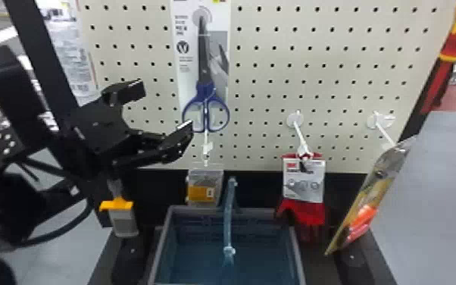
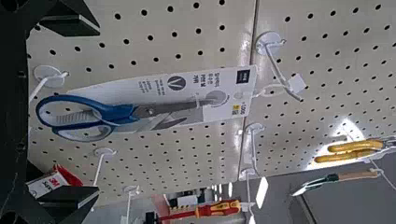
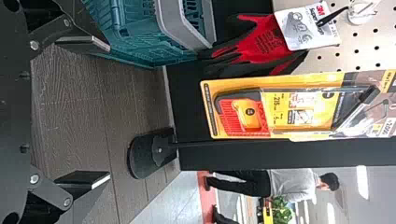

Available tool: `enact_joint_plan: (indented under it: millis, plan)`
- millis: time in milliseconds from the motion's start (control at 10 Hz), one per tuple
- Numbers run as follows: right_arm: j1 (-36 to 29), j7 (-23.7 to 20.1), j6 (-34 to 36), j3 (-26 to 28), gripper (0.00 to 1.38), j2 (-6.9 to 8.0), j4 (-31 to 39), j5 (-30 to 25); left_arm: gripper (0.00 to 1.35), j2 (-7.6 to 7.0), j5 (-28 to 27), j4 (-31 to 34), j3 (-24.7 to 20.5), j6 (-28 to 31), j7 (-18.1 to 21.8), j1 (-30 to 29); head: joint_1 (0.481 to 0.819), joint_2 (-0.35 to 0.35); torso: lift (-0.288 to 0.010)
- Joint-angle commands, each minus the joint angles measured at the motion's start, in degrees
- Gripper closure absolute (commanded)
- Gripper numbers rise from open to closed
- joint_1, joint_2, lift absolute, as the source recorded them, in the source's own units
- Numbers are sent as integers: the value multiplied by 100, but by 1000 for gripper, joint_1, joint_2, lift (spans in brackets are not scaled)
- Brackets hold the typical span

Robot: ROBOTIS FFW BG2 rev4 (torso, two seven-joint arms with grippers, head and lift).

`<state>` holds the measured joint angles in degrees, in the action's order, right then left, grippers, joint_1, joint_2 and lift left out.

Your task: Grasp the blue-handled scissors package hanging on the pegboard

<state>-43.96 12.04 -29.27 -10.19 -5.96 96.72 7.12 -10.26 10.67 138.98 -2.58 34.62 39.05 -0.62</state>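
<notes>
My left gripper [image 1: 166, 110] stands open at the left of the pegboard, its lower finger near the blue handles of the scissors package [image 1: 203, 75], with nothing between its fingers. In the left wrist view the open left gripper [image 2: 98, 112] has the blue handles of the scissors package [image 2: 159, 110] just past its fingertips, in the space between the two sides. The package hangs from a white hook [image 2: 280, 70] by its tag loop. My right gripper [image 3: 109, 112] is open and empty, low down facing the wooden floor and the stand's foot.
Red gloves [image 1: 302, 193] and a yellow tool package [image 1: 371, 197] hang to the right of the scissors. Below stands a grey-rimmed basket [image 1: 299, 261] with a blue handle. A small orange-labelled package [image 1: 200, 193] hangs beneath the scissors, and a red-yellow screwdriver [image 1: 451, 45] is at the far right.
</notes>
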Motion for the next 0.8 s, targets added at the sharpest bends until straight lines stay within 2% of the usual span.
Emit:
enact_joint_plan:
  millis: [0,100,200,500,700]
  plan:
    - [0,0,0,0,317,-1,11,0,104,-108,-92,-250,126,-7,50,342,549,0,-100]
    - [0,0,0,0,317,-1,11,0,104,-161,-109,-489,170,-69,111,575,549,0,-100]
    - [0,0,0,0,317,-1,11,9,104,-196,110,-841,205,-113,120,748,549,0,-100]
    - [0,0,0,0,317,-1,25,18,104,-258,-118,-1010,231,-122,94,1104,549,0,-100]
    - [25,0,0,0,317,-19,11,18,104,-328,146,-1445,407,-130,103,1461,549,0,-100]
